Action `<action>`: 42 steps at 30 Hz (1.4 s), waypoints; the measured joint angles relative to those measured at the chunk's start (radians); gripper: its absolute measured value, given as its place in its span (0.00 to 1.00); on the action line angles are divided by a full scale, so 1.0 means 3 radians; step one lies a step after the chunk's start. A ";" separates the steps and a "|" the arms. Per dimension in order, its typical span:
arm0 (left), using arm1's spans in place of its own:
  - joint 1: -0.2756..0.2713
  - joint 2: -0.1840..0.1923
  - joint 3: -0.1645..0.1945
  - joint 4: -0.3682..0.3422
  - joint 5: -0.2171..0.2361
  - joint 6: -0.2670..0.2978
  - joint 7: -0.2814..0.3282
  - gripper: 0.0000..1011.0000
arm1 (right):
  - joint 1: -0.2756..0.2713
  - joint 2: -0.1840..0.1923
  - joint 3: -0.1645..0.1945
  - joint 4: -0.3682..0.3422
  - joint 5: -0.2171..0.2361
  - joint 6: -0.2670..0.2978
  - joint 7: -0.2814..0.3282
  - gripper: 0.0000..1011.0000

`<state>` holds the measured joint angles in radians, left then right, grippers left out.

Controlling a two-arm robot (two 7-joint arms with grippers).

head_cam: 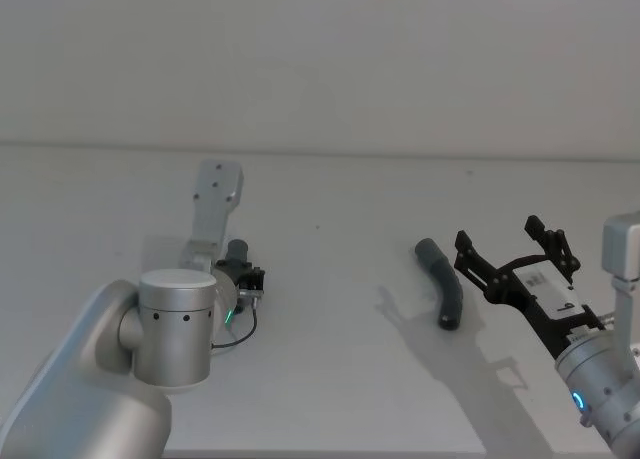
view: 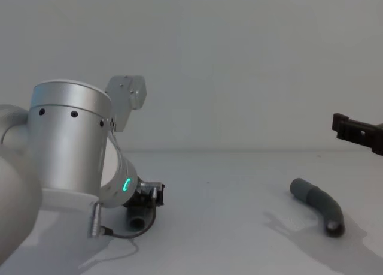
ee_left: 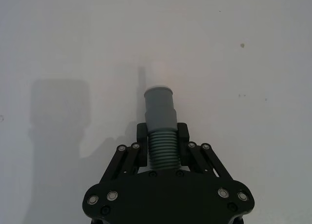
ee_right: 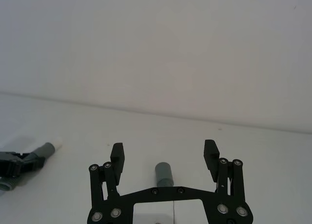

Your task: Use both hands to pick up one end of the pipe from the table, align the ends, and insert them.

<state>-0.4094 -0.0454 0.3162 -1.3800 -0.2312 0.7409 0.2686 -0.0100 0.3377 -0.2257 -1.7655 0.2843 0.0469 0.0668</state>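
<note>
My left gripper [ee_left: 162, 136] is shut on the ribbed middle of the short grey pipe piece [ee_left: 160, 112], low over the table [head_cam: 330, 379]. Its smooth collar end sticks out past the fingertips. In the head view this piece [head_cam: 237, 252] sits at the left, partly hidden behind my silver left arm. The longer curved pipe piece [head_cam: 441, 282] lies free on the table at the right. My right gripper [head_cam: 515, 247] hovers just right of it, open and holding nothing. In the right wrist view one round end [ee_right: 165, 173] of the curved piece shows below the spread fingers [ee_right: 117, 153].
My thick left arm with its green light ring [view: 126, 184] takes up the near left, and a cable [view: 119, 230] loops beneath it. A pale wall rises behind the table's far edge [head_cam: 400, 155]. Bare table lies between the two pipe pieces.
</note>
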 joint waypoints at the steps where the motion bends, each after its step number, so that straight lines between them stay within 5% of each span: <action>1: 0.0000 0.0000 0.0000 0.0000 0.0000 0.0000 0.0000 0.34 | 0.0000 0.0000 0.0000 0.0000 0.0000 0.0000 0.0000 0.99; 13: 0.0000 -0.0002 0.0000 0.0000 0.0000 -0.0001 0.0000 0.34 | 0.0176 0.0070 -0.0039 0.0028 -0.0092 0.0549 -0.0008 0.99; 26: 0.0000 -0.0002 0.0001 0.0000 0.0000 -0.0001 0.0000 0.34 | 0.0498 0.0131 -0.0145 0.0130 -0.0152 0.1398 0.0055 0.99; 42: 0.0000 -0.0002 0.0000 0.0000 0.0000 -0.0001 0.0001 0.34 | 0.0874 0.0148 -0.0334 0.0360 -0.0223 0.1859 0.0271 0.99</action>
<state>-0.4094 -0.0460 0.3163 -1.3802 -0.2312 0.7406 0.2688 0.2521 0.3821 -0.3260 -1.6574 0.2174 0.6047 0.1481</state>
